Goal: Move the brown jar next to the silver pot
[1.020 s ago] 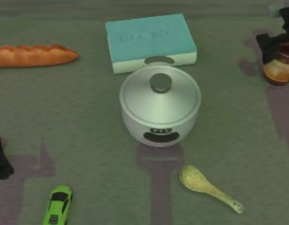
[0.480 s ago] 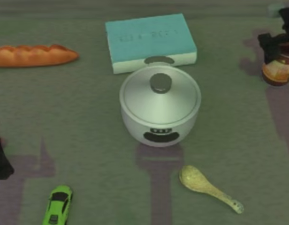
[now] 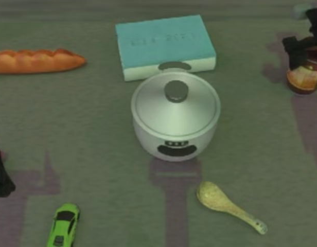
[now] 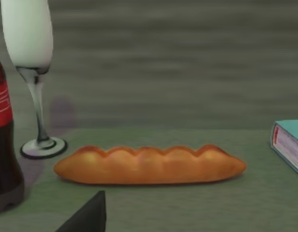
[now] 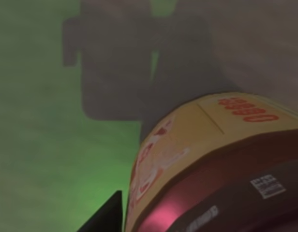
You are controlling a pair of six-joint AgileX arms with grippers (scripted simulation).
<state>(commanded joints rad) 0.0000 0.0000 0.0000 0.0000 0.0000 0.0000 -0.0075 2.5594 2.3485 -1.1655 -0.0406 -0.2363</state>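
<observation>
a teal book (image 3: pixel 165 45) lies at the far middle of the desk (image 3: pixel 86 128). a loaf of bread (image 3: pixel 37 60) lies at the far left. a green toy car (image 3: pixel 63 225) sits near left, a spoon (image 3: pixel 228 206) near right. the left wrist view shows a wine glass (image 4: pixel 30 72) and a cola bottle (image 4: pixel 4 145).

The pot (image 3: pixel 175 116) is a big round silver-grey thing with a domed lid on, a dark knob and dark side handles, upright at mid table. The jar (image 3: pixel 304 78), small with an orange-yellow label and reddish-brown contents, is held tilted by the right gripper at the far right edge, well apart from the pot.
</observation>
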